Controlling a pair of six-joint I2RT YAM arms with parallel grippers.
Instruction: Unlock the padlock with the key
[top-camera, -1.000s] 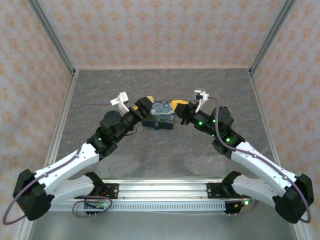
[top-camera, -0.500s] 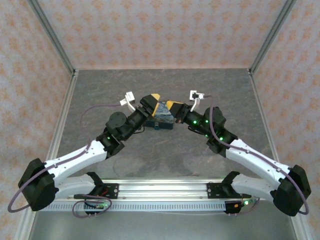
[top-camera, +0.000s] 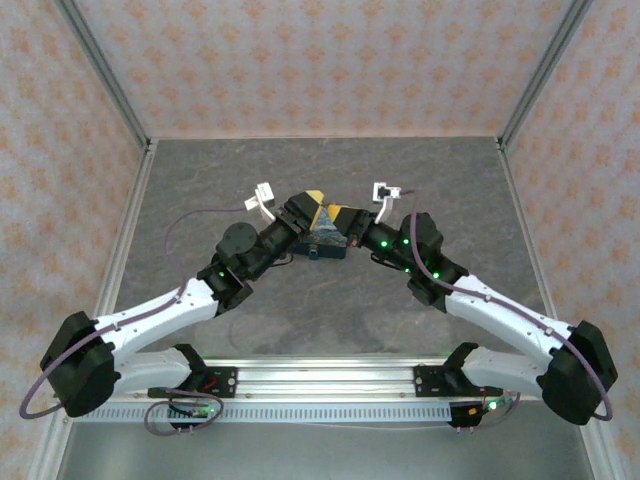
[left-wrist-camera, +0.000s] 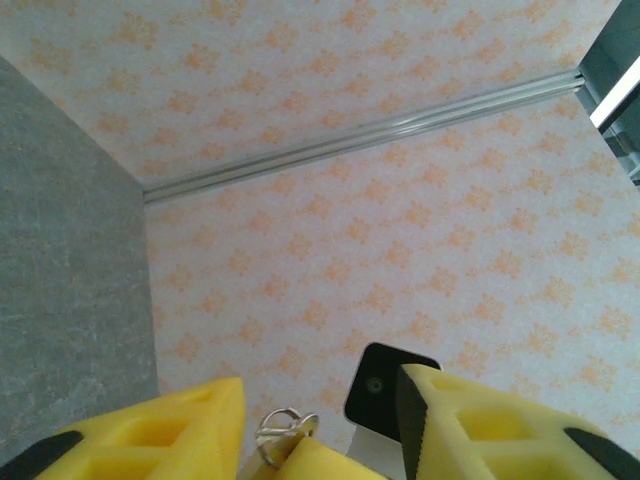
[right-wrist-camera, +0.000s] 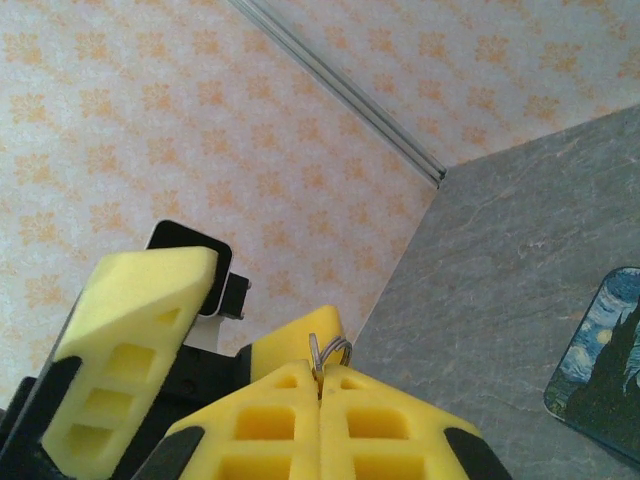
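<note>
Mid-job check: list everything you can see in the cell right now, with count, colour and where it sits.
box: 1, blue-and-yellow night-sky print, lying mid-table under the two grippers
metal ring: 1, silver, pinched at the right gripper's tips; what hangs from it is hidden
table: 1, grey stone-look, floor of the cell
walls: 3, pale with orange pattern, back and both sides
frame posts: 2, silver, back corners
rail: 1, silver, near edge
cables: several, purple, along the arms
arms: 2, white and black, meeting mid-table
left gripper: 1, yellow, fingers apart either side of the ring
right gripper: 1, yellow, shut on the ring
</note>
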